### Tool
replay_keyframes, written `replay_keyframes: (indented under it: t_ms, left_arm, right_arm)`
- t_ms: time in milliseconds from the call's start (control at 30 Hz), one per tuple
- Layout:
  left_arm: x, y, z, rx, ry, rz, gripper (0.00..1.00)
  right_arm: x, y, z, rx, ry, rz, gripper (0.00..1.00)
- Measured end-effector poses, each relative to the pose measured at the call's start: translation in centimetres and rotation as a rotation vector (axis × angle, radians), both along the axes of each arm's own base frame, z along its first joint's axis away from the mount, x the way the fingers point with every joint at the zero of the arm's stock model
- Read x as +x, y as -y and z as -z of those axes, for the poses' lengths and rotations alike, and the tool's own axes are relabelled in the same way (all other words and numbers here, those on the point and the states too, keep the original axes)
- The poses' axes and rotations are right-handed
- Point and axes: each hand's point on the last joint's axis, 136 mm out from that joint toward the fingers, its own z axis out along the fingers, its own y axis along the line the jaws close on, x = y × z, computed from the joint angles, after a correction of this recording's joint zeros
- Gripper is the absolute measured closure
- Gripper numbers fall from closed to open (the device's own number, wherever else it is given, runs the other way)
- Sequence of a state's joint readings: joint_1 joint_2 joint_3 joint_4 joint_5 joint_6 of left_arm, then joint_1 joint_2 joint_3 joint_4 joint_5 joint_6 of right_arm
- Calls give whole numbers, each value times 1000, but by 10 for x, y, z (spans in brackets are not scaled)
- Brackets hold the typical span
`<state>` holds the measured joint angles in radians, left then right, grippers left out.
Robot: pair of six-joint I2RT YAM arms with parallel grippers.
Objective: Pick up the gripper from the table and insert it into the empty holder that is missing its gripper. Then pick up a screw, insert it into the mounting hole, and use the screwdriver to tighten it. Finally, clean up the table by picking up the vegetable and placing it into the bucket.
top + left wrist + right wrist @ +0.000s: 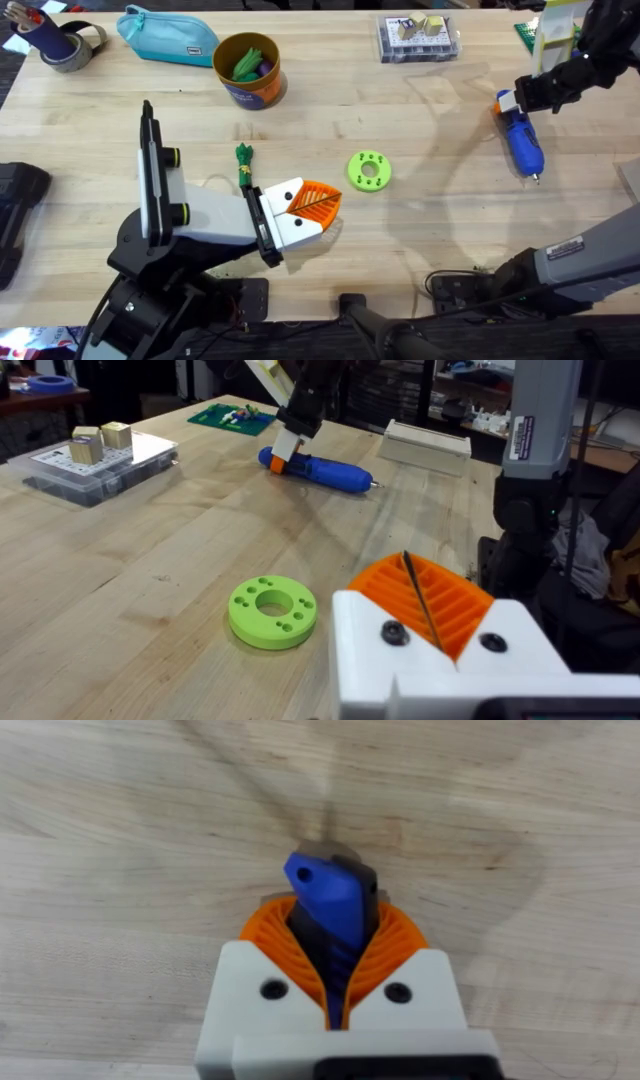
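The blue screwdriver lies on the table at the right, its metal bit pointing to the front edge. My right gripper is shut on its rear end, and the blue butt shows between the orange pads. From the left wrist the screwdriver appears to rest on the wood. My left gripper hovers mid-table, shut and holding nothing. The dark-green vegetable lies just left of it. The orange bucket stands at the back left with green and purple toys inside. No loose gripper piece is in view; both fingers are in place on my left gripper.
A lime-green disc with holes lies right of the left gripper. At the back are a teal pouch, a tape roll, a clear parts box and a green board. Bare wood lies between disc and screwdriver.
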<state>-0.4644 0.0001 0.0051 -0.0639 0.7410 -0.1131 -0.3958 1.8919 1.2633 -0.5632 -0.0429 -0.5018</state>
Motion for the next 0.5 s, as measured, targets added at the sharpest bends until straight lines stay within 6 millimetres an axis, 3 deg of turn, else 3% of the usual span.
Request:
replay_keyframes:
  t_ms: [500]
  left_arm:
    - [0,0,-1,-2,3,0,984]
  right_arm:
    - [-8,-4,0,39,-33,64,957]
